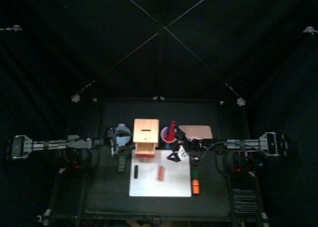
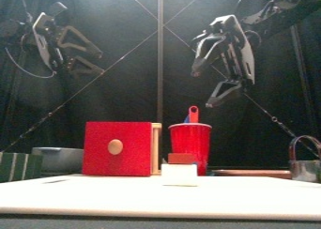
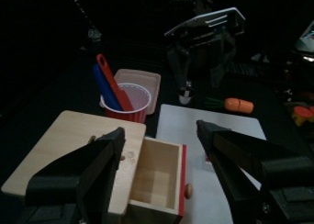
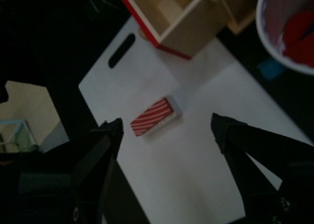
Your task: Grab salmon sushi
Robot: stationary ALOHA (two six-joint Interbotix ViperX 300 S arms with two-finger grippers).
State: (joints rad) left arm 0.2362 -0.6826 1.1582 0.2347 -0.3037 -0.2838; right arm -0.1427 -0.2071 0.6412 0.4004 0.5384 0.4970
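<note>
The salmon sushi (image 4: 153, 116), a red strip with white stripes, lies flat on the white cutting board (image 4: 233, 127); from above the salmon sushi (image 1: 159, 174) sits near the board's middle. My right gripper (image 4: 172, 163) hangs high above it, open and holding nothing, its fingers (image 4: 105, 159) spread either side of the piece. Seen from the front, the right gripper (image 2: 223, 87) is well above the table. My left gripper (image 3: 166, 159) is open and holding nothing, over the wooden box (image 3: 147, 173).
The red-fronted wooden box (image 1: 147, 135) and a red cup (image 1: 172, 132) with utensils stand behind the board. An orange piece (image 1: 196, 185) lies on the board's right side, a green one (image 1: 121, 166) off its left edge. A small white-based piece (image 2: 181, 169) stands at the front.
</note>
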